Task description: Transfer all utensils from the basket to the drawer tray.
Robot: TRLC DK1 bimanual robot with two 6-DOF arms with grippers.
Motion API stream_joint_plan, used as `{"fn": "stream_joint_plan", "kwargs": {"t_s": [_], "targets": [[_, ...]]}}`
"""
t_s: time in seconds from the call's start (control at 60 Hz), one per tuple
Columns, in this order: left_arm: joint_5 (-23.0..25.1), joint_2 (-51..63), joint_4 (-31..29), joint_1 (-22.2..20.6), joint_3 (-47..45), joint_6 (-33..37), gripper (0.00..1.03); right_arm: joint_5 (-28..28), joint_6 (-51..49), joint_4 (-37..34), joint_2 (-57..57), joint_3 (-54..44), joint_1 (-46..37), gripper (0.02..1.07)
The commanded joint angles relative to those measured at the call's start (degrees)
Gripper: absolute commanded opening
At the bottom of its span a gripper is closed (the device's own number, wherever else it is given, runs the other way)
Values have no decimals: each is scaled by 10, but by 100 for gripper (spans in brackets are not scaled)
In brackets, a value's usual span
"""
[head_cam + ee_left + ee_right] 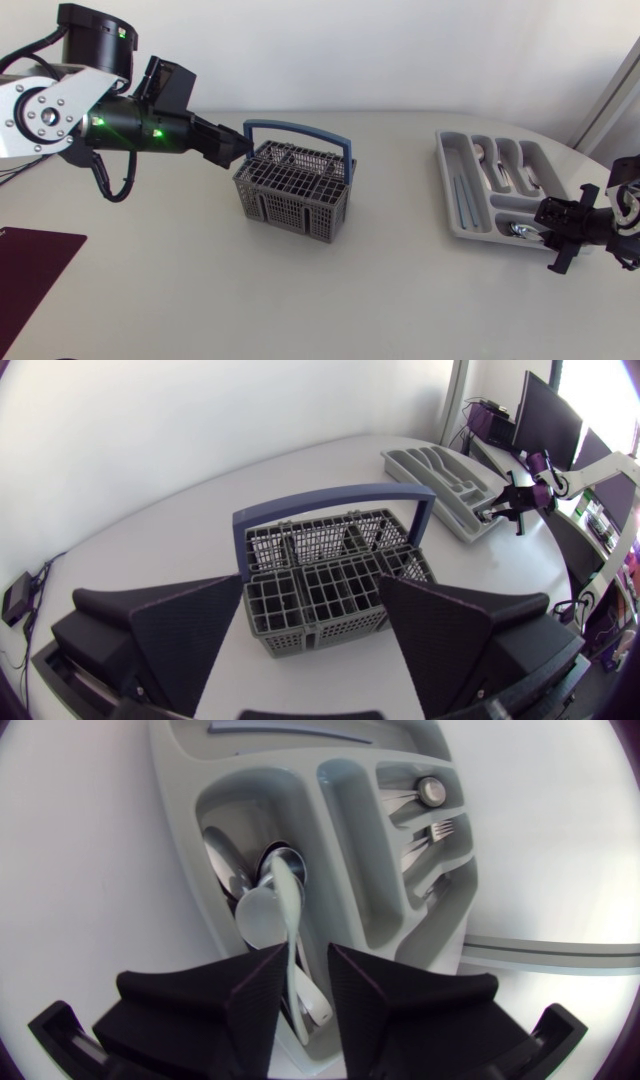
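The grey plastic drawer tray (340,820) lies beyond my right gripper (308,958). The grey mesh basket with the blue handle (300,630) sits just ahead of my left gripper (310,580), whose wide-spread fingers grasp nothing. The pale spoon (285,905) runs between the narrowly parted right fingers with a gap beside its handle, so I judge it released. I'd back straight off, fingers apart, so neither tip drags it out.

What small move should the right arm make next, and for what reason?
Probably lift the right gripper straight up from the drawer tray. The white spoon already lies in the end compartment on other spoons, and a gap shows between its handle and one finger, so it seems released. The basket looks empty.
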Motion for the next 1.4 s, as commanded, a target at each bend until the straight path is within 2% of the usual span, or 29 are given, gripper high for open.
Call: {"fn": "stream_joint_plan", "kwargs": {"t_s": [0.0, 0.083, 0.167, 0.35, 0.583, 0.717, 0.85, 0.933, 1.017, 1.15, 1.267, 1.383], "targets": [[-1, -8, 6, 16, -21, 15, 95, 2, 16, 9, -30, -9, 3, 76], [0, -4, 10, 29, -25, 20, 95, 2, 34, 3, -55, -6, 5, 86], [0, 3, 12, 41, -31, 23, 95, 2, 58, -10, -83, -6, 13, 91], [0, 26, 24, 72, -33, 25, 95, -1, 143, -76, -164, -19, 65, 91], [2, 68, 35, 97, -33, 36, 91, -4, 296, -157, -247, -32, 211, 91], [4, 107, 51, 102, -28, 37, 87, 16, 392, -172, -248, -27, 320, 90], [9, 150, 67, 102, -15, 35, 80, 39, 472, -157, -202, -11, 409, 90], [13, 167, 76, 101, -10, 34, 76, 38, 505, -148, -160, 12, 433, 82], [19, 185, 81, 101, -3, 34, 67, 36, 537, -136, -119, 35, 451, 70], [34, 205, 92, 102, 2, 33, 54, 27, 577, -133, -75, 70, 487, 41], [37, 222, 100, 104, 7, 33, 37, 25, 603, -127, -36, 100, 518, 15], [41, 231, 107, 106, 9, 35, 23, 20, 621, -123, -8, 126, 538, 11]]}}
